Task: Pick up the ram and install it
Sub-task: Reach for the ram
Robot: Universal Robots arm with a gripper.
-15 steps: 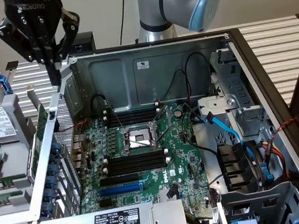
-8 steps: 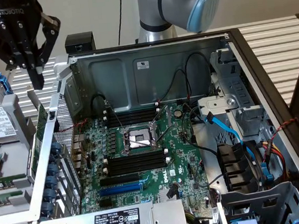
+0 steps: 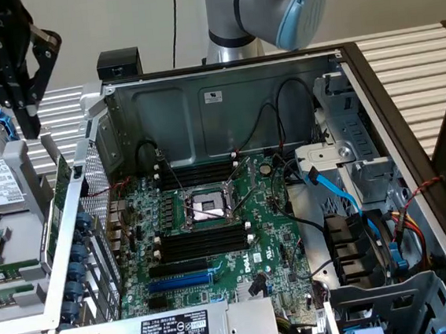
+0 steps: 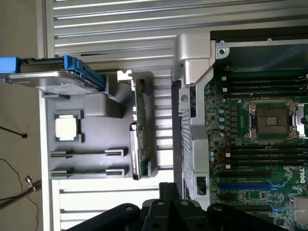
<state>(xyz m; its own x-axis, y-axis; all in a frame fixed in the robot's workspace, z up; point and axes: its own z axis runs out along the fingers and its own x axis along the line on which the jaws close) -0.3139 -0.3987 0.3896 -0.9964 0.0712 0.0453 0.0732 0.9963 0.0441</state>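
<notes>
ram, thin green strip, sits edge-up in gray tray.

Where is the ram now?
In the wrist view, the ram stands on edge in the grey parts tray, below the loose processor.

Dull grey sheet metal for the open computer case; glossy green lacquered board for the large motherboard and the thin green ram stick; smooth matt grey plastic for the moulded parts tray; matt black finish on the gripper
</notes>
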